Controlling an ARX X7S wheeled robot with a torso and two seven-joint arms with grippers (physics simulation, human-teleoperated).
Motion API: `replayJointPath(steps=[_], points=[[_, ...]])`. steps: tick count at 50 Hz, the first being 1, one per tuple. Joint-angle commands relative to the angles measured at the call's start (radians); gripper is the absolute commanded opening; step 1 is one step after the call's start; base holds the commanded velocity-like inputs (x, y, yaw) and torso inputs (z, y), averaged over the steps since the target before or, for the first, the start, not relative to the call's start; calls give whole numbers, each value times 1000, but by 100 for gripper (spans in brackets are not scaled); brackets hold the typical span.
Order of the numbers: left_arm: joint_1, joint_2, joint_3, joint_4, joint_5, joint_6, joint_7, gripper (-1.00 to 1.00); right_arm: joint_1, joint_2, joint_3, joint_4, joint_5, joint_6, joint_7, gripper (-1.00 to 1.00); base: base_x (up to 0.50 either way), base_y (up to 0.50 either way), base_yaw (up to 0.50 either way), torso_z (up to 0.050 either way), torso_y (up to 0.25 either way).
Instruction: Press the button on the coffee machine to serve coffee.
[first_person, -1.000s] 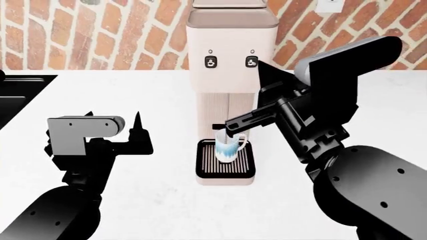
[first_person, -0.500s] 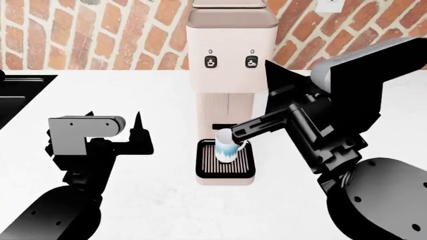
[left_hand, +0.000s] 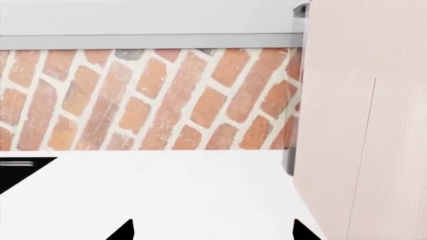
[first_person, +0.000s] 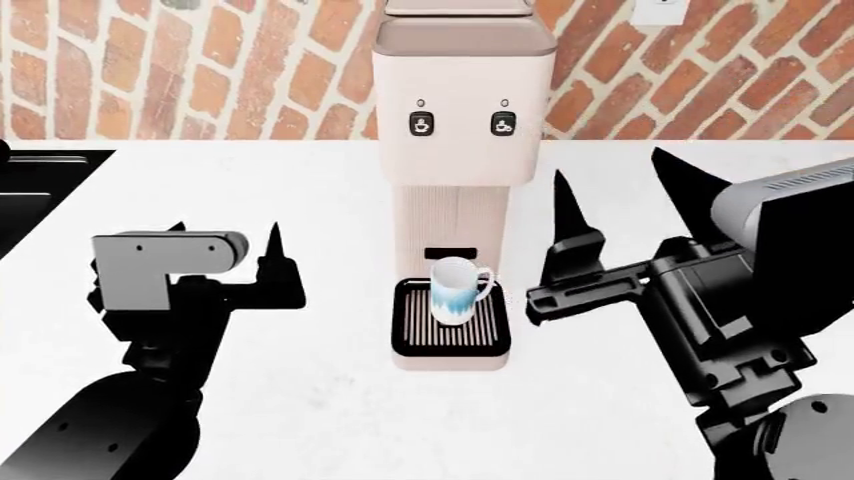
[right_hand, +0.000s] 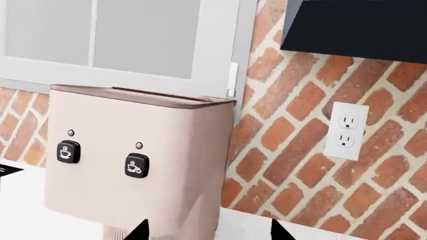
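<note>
The beige coffee machine (first_person: 461, 150) stands at the back of the white counter, with two dark cup-icon buttons, left (first_person: 422, 124) and right (first_person: 503, 124). A white and blue mug (first_person: 458, 290) sits on its black slatted drip tray (first_person: 451, 335). My right gripper (first_person: 614, 172) is open and empty, to the right of the machine and apart from it, fingers pointing up. In the right wrist view the buttons (right_hand: 137, 166) lie ahead of the open gripper (right_hand: 208, 230). My left gripper (first_person: 224, 232) is open and empty, left of the machine, whose side (left_hand: 360, 125) shows in the left wrist view.
A brick wall (first_person: 200, 70) runs behind the counter. A black sink (first_person: 34, 195) is at the far left. A white wall outlet (right_hand: 348, 131) is to the right of the machine, below a dark cabinet (right_hand: 360, 25). A white-framed wall cabinet is above and behind the machine.
My right arm has drawn back to the right, away from the mug and the machine, and its fingers now point upward. The mug stays on the drip tray. The left arm has not moved.
</note>
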Motion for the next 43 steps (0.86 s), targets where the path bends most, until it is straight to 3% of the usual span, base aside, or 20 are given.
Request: replayJointPath(steps=[1,10,24,43], points=[[11,-8,-11,0,-7,9,3,100,-224,53,66,-38,-112,-92,-66,100,0,0,0,0,0],[13,-3,0,-9,0,18,-1,100,-334,83,115,-66,-105,-121,-53,100,0,0,0,0,0],[41,-4,-2,-30,10,51,3,100,-536,69,91,2,-299,-246,-136,100,0,0,0,0,0],[112,-8,14,-106,70,149,17,100,-641,58,46,97,-426,-354,-210,100,0,0,0,0,0]])
